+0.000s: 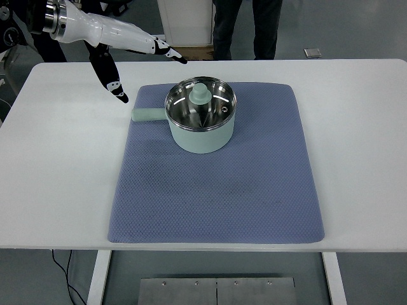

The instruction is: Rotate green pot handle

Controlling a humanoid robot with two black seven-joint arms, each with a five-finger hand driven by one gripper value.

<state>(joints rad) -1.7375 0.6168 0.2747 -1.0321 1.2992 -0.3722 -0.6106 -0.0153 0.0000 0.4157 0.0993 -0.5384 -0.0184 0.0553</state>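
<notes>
A lab or test hall: a plain white height-adjustable surface (356, 114) stands on a smooth grey floor (356, 32), a person's dark-trousered legs (245, 28) wait behind it, beside a white cabinet (184, 22) and a brown cardboard box (191, 53).

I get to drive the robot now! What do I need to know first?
Left robot hand: open, fingers spread, holding nothing, raised near the table's far left corner, away from the pot.
Right robot hand: not in view.
Green pot: upright on the blue mat, lid on with its knob up.
Pot handle: points left, free, nothing touching it.
Done: cannot tell from this view whether the handle has been turned.
Left: if it has not, bring the hand back to the handle and turn it.
</notes>
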